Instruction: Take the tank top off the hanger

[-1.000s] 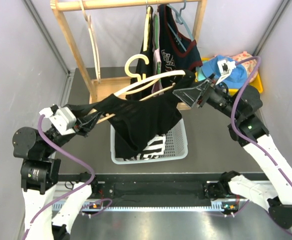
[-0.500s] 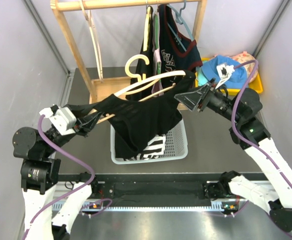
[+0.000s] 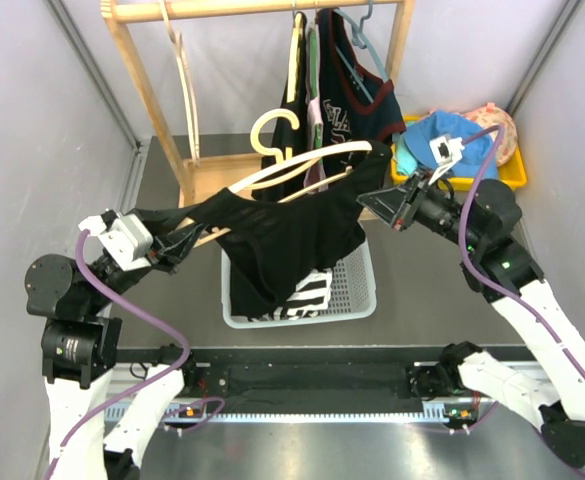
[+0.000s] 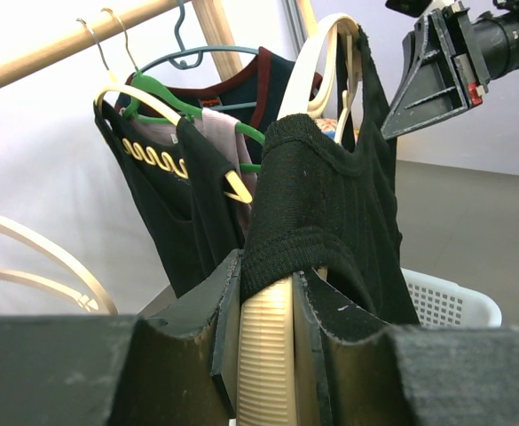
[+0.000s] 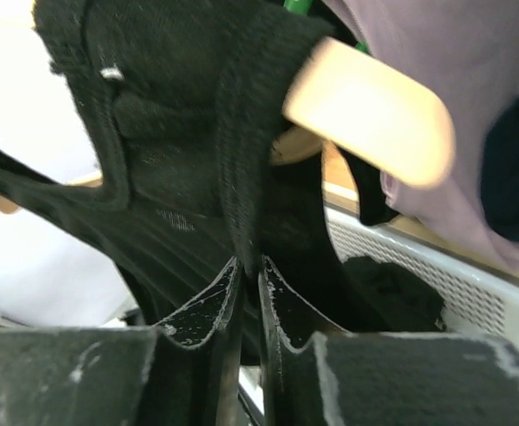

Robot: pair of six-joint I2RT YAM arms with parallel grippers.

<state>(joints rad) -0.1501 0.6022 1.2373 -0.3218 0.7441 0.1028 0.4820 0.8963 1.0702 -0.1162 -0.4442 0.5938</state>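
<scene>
A black tank top on its hanger, held up at both ends
The left hand at 9 o'clock grips the hanger. The right hand at 3 o'clock pinches the tank top's strap, above the white basket.

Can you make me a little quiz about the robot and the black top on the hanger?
1. What does the left pincer clamp?
A. the cream hanger
B. the wooden rail
C. the yellow bin

2. True or false: the right pincer pinches a strap of the black tank top.

3. Fill in the gap: the tank top hangs over a white ____.

Key
1. A
2. True
3. basket
</scene>
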